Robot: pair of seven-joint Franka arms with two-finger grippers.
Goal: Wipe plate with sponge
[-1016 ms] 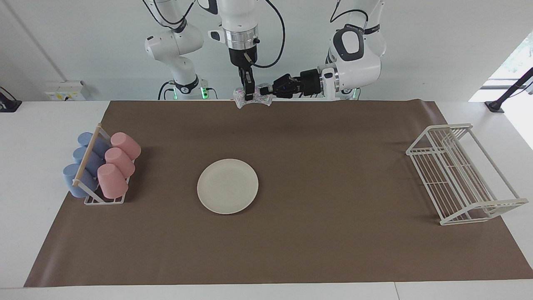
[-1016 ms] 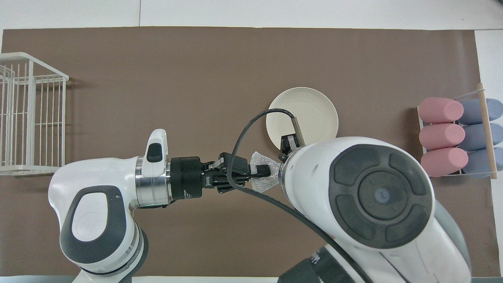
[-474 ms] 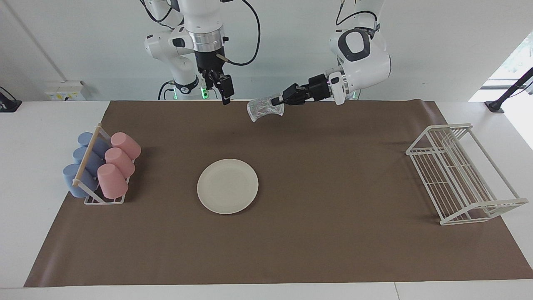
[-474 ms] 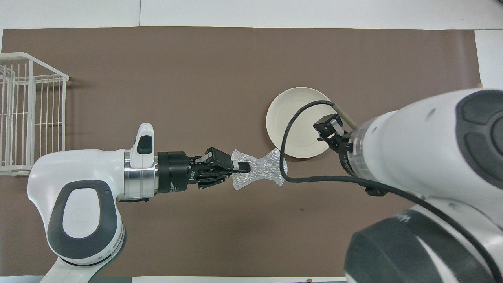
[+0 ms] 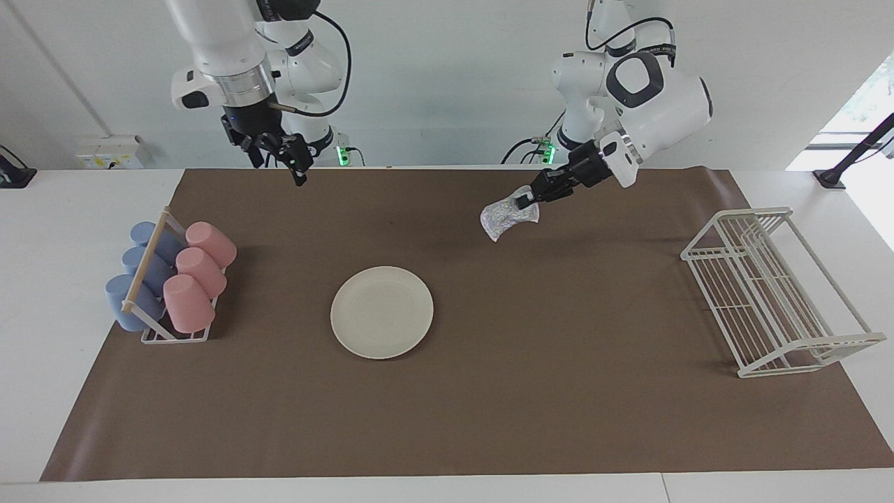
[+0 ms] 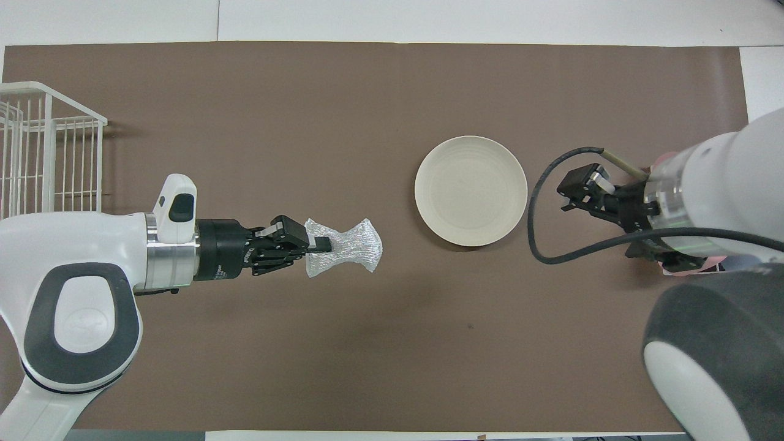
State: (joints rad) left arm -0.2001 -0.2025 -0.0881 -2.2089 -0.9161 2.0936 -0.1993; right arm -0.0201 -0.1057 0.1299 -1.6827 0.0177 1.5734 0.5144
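We record, working across the facing view, a white wire cup rack (image 5: 178, 328) at the right arm's end of the brown mat (image 5: 559, 419), loaded with three blue cups (image 5: 133, 293) and three pink cups (image 5: 192, 276) lying on their sides; the right gripper (image 5: 297, 168) hangs in the air over the middle of the mat, front to back, above bare mat between the cup rack and the plate, and it carries nothing; its two fingers appear parted in the overhead view, with a gap visible between them; we note a black cable (image 6: 551, 245) looping from that wrist; the plate (image 5: 382, 311), round and cream-white, lies flat on the mat near its middle, somewhat toward the right arm's end, with nothing on it and nothing touching it; the sponge (image 5: 506, 218), a silvery speckled wad, is raised off the mat in the left gripper (image 5: 525, 201), whose jaws are closed on one end of it, the rest flaring out loose; sponge and plate are well apart, the sponge being over bare mat toward the left arm's end; a white wire dish rack (image 5: 772, 293) stands at the left arm's end of the mat, resting partly on the white table (image 5: 42, 244).
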